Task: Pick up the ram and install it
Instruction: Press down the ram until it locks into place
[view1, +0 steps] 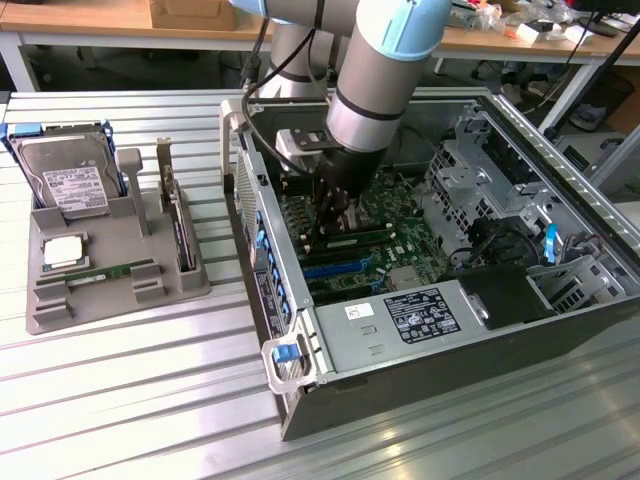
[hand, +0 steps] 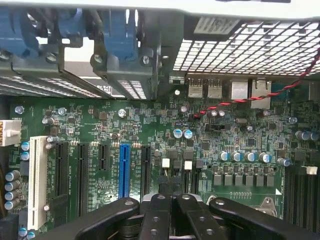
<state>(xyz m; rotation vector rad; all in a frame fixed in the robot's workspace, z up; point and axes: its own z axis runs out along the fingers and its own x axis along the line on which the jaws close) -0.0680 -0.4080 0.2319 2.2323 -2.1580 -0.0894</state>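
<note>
My gripper (view1: 335, 222) is down inside the open computer case (view1: 300, 400), over the motherboard (hand: 150, 125). Its fingertips are at one end of a ram stick (view1: 362, 240), a long thin green board lying along the memory slots (view1: 335, 268). In the wrist view the gripper (hand: 173, 200) has its two black fingers (hand: 159, 215) pressed together, and I see nothing between them. The ram under them is hidden there. A second ram stick (view1: 110, 272) lies flat in the grey parts tray (view1: 60, 310) at the exterior view's left.
The tray also holds a hard drive (view1: 72, 185), a square silver processor (view1: 62, 252) and an upright expansion card (view1: 180, 230). Inside the case, a power supply (view1: 400, 325) and drive cages (view1: 480, 190) flank the board. Expansion slots, one blue (hand: 124, 170), lie near the fingers.
</note>
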